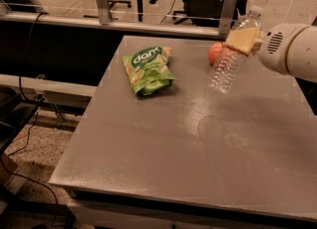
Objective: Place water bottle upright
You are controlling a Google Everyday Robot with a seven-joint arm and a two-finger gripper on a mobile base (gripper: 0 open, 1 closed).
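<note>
The water bottle [229, 62] is a clear ribbed plastic bottle with a white cap. It hangs tilted above the right rear of the grey table [163, 158], cap up and to the right, base down and to the left. My gripper [242, 39] comes in from the right on a white arm and is shut on the bottle's upper part, its yellowish finger pad [241, 38] across the label area. The bottle's base is clear of the tabletop, and its shadow lies on the table below.
A green snack bag [147, 69] lies on the table's rear left. A round orange-red fruit [215, 52] sits just behind the bottle. Beyond the far edge run a rail with metal posts [226, 11] and office chairs. Cables lie on the floor at left.
</note>
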